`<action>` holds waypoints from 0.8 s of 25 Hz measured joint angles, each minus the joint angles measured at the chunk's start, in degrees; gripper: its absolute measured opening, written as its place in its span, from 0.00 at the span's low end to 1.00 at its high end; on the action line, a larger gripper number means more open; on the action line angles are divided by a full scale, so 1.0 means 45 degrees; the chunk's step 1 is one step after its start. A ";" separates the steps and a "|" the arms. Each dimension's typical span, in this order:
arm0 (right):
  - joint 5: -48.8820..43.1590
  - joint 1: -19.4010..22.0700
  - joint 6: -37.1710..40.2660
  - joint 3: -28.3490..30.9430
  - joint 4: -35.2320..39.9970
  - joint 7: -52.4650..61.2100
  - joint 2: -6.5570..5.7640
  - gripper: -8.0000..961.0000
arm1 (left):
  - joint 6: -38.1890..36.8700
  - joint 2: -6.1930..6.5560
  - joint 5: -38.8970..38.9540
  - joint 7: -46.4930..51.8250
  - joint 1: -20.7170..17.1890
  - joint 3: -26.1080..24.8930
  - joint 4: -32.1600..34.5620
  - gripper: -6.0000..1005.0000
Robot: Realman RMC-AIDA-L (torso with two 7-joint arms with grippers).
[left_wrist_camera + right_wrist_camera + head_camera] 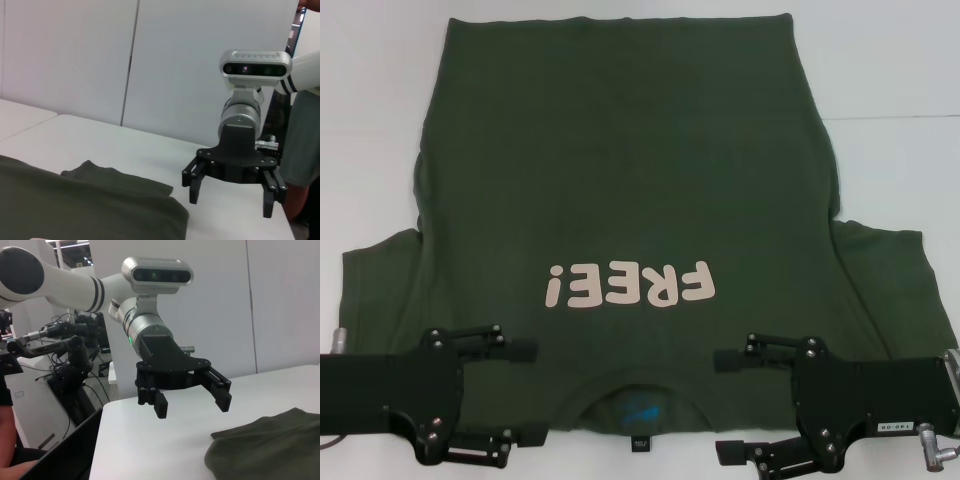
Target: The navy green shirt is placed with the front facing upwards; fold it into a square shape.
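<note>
The navy green shirt (630, 170) lies flat on the white table (890, 70), front up, with the pale "FREE!" lettering (628, 286) and collar (635, 405) toward me. My left gripper (528, 392) is over the left shoulder beside the collar, open and holding nothing. My right gripper (728, 406) is open and mirrors it over the right shoulder. The left wrist view shows the right gripper (231, 200) hanging above the table past a shirt (100, 210) edge. The right wrist view shows the left gripper (192, 406) raised clear of the shirt (270, 447).
Both sleeves (895, 275) spread out flat to the sides. White wall panels (150, 60) stand behind the table. A person (305, 150) stands at the table's edge in the left wrist view. Other equipment (70, 350) sits beyond the table in the right wrist view.
</note>
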State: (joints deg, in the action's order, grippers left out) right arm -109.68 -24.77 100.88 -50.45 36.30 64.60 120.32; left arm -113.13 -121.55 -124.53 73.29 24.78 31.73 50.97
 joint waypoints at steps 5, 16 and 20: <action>0.0002 0.0016 0.0003 0.0000 0.0000 -0.0001 0.0000 0.98 | 0.0092 0.0000 -0.0003 -0.0076 0.0000 -0.0149 0.0000 0.86; 0.0082 -0.0144 -0.0076 0.0043 -0.0043 0.0295 0.0000 0.98 | 0.0150 0.0000 0.0077 -0.0095 0.0013 -0.0527 -0.0092 0.86; 0.0548 -0.0381 -0.0655 0.0181 -0.0149 0.1639 -0.0076 0.98 | 0.0360 0.0000 0.0194 -0.0107 0.0190 -0.1161 -0.0378 0.86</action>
State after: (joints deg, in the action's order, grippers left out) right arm -107.21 -26.49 97.93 -49.64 35.63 71.98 119.98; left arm -111.51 -121.56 -123.66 72.81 25.64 26.51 49.27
